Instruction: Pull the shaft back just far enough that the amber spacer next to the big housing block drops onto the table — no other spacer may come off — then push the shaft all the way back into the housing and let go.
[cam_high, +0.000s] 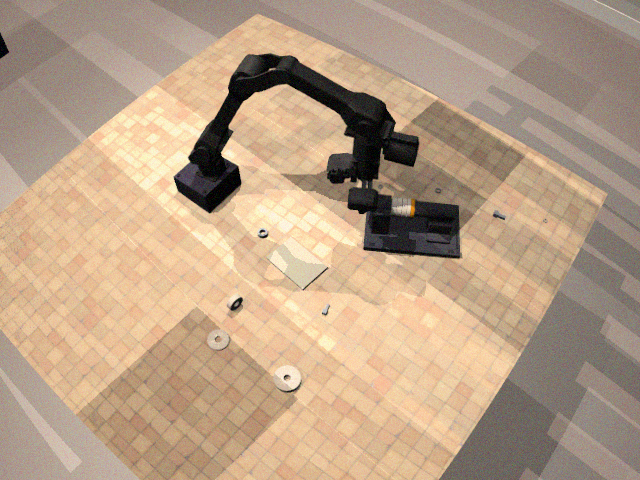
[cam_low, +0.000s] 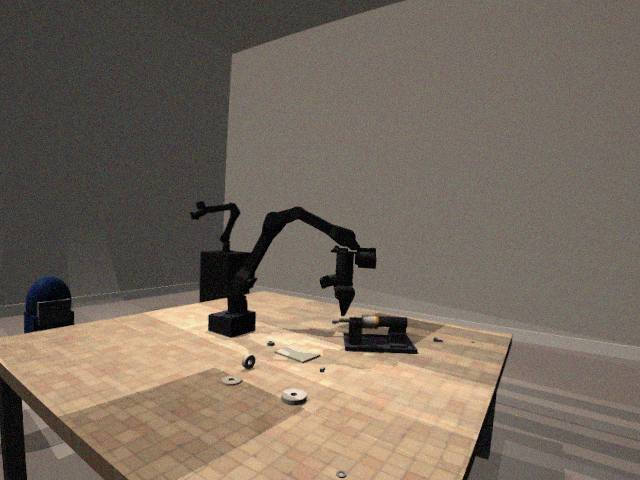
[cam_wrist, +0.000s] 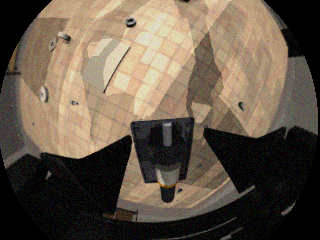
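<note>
The amber spacer (cam_high: 413, 207) (cam_low: 376, 321) (cam_wrist: 167, 186) sits on the shaft line against the big dark housing block (cam_high: 436, 210) (cam_low: 395, 322) (cam_wrist: 168, 194). Pale spacers (cam_high: 400, 206) (cam_low: 369, 320) (cam_wrist: 167, 175) sit beside it, toward the smaller support. The shaft's grey handle end (cam_low: 339, 321) (cam_wrist: 167, 134) sticks out past that support; in the top view the gripper hides it. My gripper (cam_low: 343, 313) (cam_wrist: 168, 135) is open and empty, pointing down just above the handle end, with one finger to each side of it in the wrist view.
The fixture stands on a dark base plate (cam_high: 408, 245) (cam_low: 379, 348). A pale flat plate (cam_high: 297, 263) (cam_low: 298, 354) and a small dark ring (cam_high: 263, 233) lie toward the arm's base. Two pale discs (cam_high: 218, 339) (cam_high: 287, 378) lie farther off. Small bolts (cam_high: 498, 214) (cam_high: 325, 309) lie about.
</note>
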